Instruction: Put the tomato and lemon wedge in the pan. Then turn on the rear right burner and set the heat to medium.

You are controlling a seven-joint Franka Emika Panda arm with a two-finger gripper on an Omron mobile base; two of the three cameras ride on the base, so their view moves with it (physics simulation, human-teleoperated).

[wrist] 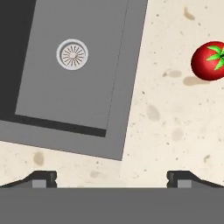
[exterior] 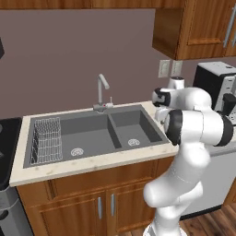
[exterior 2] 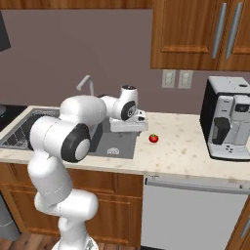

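Tomato (exterior 2: 154,138) on worktop (exterior 2: 185,146) right of sink (exterior 2: 114,144) | tool (wrist: 111,177) wide, empty, hovering near sink edge | risk: off-centre descent could roll the round fruit away.

Flat, even rendered light, soft shadows, slightly blurry, no glare.

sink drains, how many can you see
2. One drain sits in the wide left basin beside the dish rack; the other drain is in the smaller right basin, also in the hand view. None seem hidden.
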